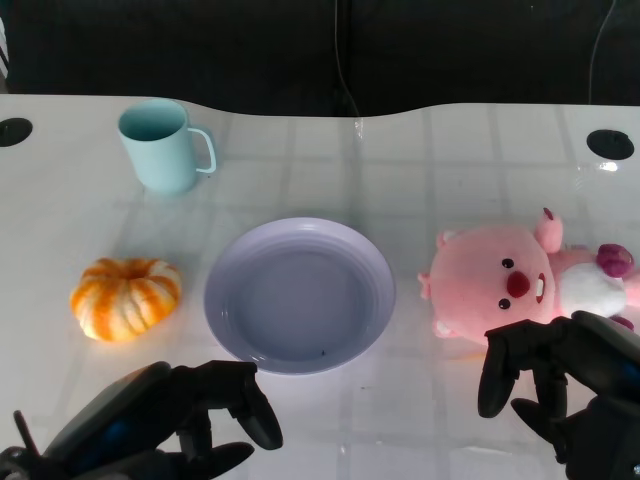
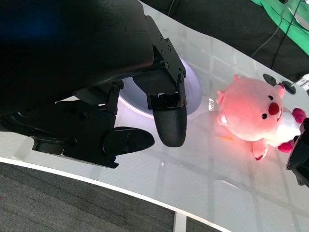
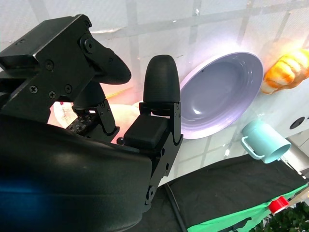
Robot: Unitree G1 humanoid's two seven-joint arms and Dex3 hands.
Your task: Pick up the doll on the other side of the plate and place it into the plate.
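The pink plush doll (image 1: 515, 280) lies on the table right of the lilac plate (image 1: 222, 262), face up, with a white belly. My right hand (image 1: 565, 385) hovers just in front of the doll, fingers apart and holding nothing; its fingertips are short of the doll's near edge. In the right wrist view the fingers (image 3: 161, 79) hide most of the doll, and the plate (image 3: 222, 96) lies beyond. My left hand (image 1: 170, 415) stays near the front edge, left of the plate, holding nothing. The left wrist view shows the doll (image 2: 256, 113) past the plate (image 2: 193, 92).
An orange pumpkin toy (image 1: 125, 297) lies left of the plate. A light teal mug (image 1: 160, 145) stands at the back left. Two round black holes (image 1: 610, 143) mark the table's far corners. The table's back edge meets a dark backdrop.
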